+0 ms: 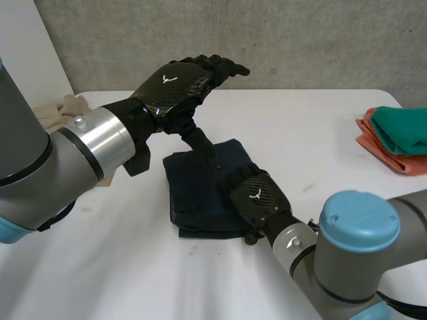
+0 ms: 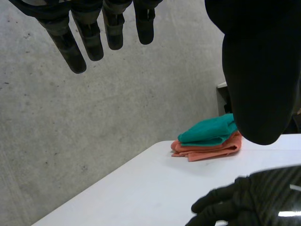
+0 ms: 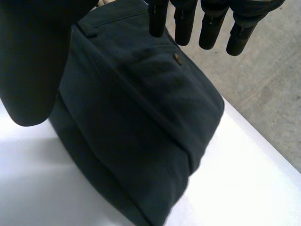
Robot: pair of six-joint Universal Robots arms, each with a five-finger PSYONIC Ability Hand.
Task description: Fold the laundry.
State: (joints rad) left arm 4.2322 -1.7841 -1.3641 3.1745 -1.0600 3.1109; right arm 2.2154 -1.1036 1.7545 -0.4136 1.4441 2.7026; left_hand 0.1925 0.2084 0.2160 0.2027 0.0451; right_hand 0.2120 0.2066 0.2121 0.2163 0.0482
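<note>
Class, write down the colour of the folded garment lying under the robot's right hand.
The folded garment is plain dark navy, clearest in the right wrist view.

A dark navy garment lies folded into a thick, roughly square stack at the middle of the white counter, flat, with a seam and 1 small button on its top layer. At the counter's right edge, a folded teal cloth rests on a folded orange cloth. A crumpled cream cloth lies at the far left.
</note>
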